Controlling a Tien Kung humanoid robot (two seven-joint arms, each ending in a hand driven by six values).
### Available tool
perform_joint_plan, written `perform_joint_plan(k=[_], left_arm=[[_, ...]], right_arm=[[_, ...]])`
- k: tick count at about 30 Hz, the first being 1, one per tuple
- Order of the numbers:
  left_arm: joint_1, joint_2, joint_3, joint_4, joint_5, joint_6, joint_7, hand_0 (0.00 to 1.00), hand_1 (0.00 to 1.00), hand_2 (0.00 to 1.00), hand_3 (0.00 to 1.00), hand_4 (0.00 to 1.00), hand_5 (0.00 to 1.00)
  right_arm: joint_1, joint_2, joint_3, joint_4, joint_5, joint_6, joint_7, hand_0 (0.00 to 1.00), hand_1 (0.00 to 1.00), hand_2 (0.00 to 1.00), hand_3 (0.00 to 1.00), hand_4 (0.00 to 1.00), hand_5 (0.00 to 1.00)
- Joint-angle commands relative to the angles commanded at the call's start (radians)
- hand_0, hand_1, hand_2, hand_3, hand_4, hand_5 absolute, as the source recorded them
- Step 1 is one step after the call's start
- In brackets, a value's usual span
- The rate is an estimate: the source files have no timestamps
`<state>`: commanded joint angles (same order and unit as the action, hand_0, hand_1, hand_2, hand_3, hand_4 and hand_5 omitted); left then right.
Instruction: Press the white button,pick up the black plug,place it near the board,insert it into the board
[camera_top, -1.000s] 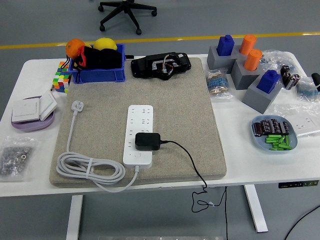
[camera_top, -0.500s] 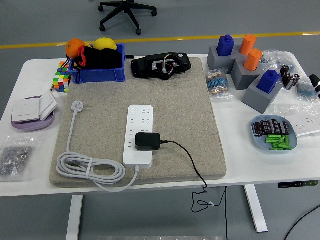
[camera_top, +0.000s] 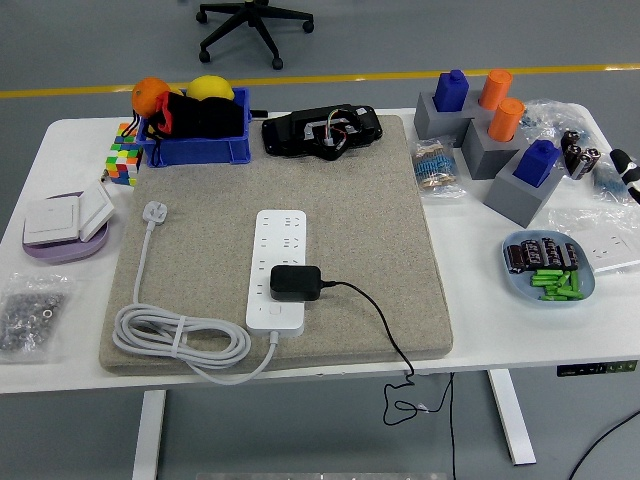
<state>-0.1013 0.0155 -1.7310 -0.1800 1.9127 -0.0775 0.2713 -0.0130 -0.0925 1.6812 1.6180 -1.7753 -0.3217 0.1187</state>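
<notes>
A white power strip (camera_top: 279, 269) lies lengthwise in the middle of a grey felt mat (camera_top: 350, 190) that covers most of the white desk (camera_top: 60, 135). The mat presumably keeps the strip from sliding when something is pushed into it. The black plug (camera_top: 295, 282) sits on the strip's near half, seemingly seated in a socket already. Its thin black cable (camera_top: 385, 340) runs off toward the mat's near right corner and hangs over the desk's near edge. The white button appears to be the small square (camera_top: 276, 324) at the strip's near end, just beside the plug. The strip's own white cord (camera_top: 180, 343) is coiled at the mat's near left corner, and its three-pin plug (camera_top: 154, 212) rests unconnected near the mat's left edge, so the strip looks unpowered.

Only a dark tip of the right hand (camera_top: 626, 163) shows at the desk's right edge, near some batteries; whether its fingers are open or closed cannot be told. The left hand is out of view. Nothing is gripped as far as can be seen.

With the plug on the board, the task looks either finished or not yet begun. Pressing the button would need a reach to the strip's near end, clear of the plug.
</notes>
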Motion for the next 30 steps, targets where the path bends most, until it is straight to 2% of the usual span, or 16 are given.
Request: perform_joint_plan(k=[10,24,30], left_arm=[[0.005,-0.005,-0.011,0.0,0.01,-0.001,0.004,0.626,0.63,0.636,0.691,0.56,0.389],[-0.007,0.001,0.008,0.0,-0.005,-0.003,0.002,0.627,0.629,0.636,0.691,0.56,0.389],[-0.004,0.008,-0.007,0.0,0.013,-0.002,0.003,0.626,0.63,0.636,0.691,0.56,0.389]], right_arm=[[0.003,0.007,-0.02,-0.002,0.003,0.014,-0.01,0.883,0.793,0.766,0.763,0.971,0.458],[0.01,0.006,-0.029,-0.001,0.006,0.028,-0.023,0.866,0.79,0.764,0.763,0.936,0.419],[0.01,0.006,-0.032,0.0,0.007,0.029,-0.024,0.866,0.79,0.763,0.762,0.929,0.411]])
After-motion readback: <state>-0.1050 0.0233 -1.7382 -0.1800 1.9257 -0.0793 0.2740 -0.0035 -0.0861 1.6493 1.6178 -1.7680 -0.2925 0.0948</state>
